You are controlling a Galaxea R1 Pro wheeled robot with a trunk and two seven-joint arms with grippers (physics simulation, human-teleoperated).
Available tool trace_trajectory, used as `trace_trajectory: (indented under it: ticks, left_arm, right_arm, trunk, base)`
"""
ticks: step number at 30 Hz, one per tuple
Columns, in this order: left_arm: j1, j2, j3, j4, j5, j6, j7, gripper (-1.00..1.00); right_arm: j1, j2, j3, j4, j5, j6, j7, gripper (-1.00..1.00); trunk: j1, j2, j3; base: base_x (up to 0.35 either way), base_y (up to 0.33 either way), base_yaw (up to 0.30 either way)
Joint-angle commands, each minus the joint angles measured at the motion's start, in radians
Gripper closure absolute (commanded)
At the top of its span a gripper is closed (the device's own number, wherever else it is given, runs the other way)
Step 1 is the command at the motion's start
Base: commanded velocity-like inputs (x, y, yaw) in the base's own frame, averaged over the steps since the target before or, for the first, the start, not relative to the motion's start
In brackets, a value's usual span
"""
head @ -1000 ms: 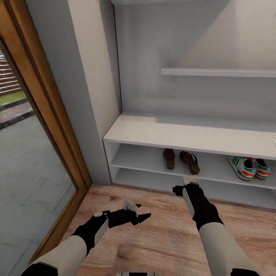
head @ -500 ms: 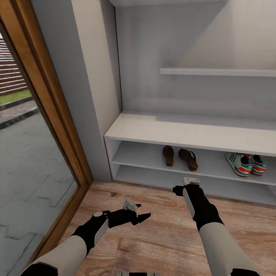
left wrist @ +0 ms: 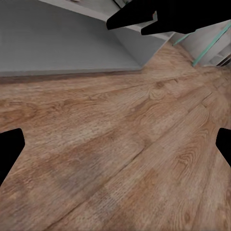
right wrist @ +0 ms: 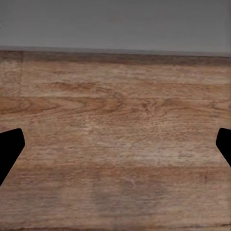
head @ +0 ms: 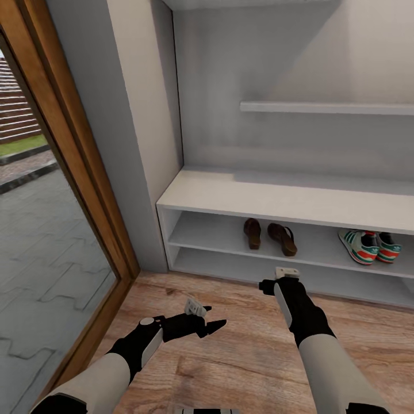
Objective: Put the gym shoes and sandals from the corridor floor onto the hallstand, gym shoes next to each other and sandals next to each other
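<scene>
Sandals (head: 269, 236), dark brown and flat, lie side by side on the upper shoe shelf of the hallstand (head: 276, 201), long axes running front to back, the right one angled slightly. Gym shoes (head: 371, 246), cream with green stripes and red-orange soles, sit together further right on the same shelf, lengthwise front to back. Corridor floor (head: 241, 345) is wood plank. Left hand (head: 218, 326) and right hand (head: 270, 283) hover above it, fingers apart, holding nothing. Wood-framed glass door (head: 75, 190) stands left.
</scene>
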Motion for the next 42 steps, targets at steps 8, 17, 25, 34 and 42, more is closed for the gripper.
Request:
trace_trajectory:
  ticks: [8, 17, 25, 34, 42]
  left_arm:
    - [-0.001, 0.002, -0.008, 0.001, 0.008, -0.008, 0.001, -1.0]
    - [-0.002, 0.023, -0.004, -0.002, 0.007, -0.008, 0.002, -1.0]
    - [-0.002, 0.051, -0.001, -0.005, 0.008, -0.008, 0.002, -1.0]
    - [-0.002, 0.063, 0.001, -0.005, 0.008, -0.007, 0.001, -1.0]
    - [-0.002, 0.074, 0.001, -0.005, 0.011, -0.007, 0.001, -1.0]
  right_arm:
    - [0.0, 0.0, -0.003, -0.001, 0.002, -0.005, 0.002, -1.0]
    - [0.0, -0.002, -0.007, -0.003, -0.067, -0.015, 0.021, -1.0]
    - [0.008, -0.008, -0.007, 0.009, -0.207, -0.016, 0.179, -1.0]
    - [0.018, -0.01, -0.008, 0.236, -0.212, -0.119, 0.247, -1.0]
    - [0.018, -0.011, -0.008, 0.576, -0.207, -0.338, 0.391, -1.0]
  trunk:
    - [-0.001, 0.0, 0.007]
    - [-0.005, 0.002, 0.042]
    - [-0.012, 0.011, 0.072]
    - [-0.047, 0.074, 0.1]
    - [-0.077, 0.13, 0.125]
  base:
    - [0.0, 0.0, 0.0]
    - [0.0, 0.0, 0.0]
    - [0.0, 0.0, 0.0]
    - [0.0, 0.0, 0.0]
    - [0.0, 0.0, 0.0]
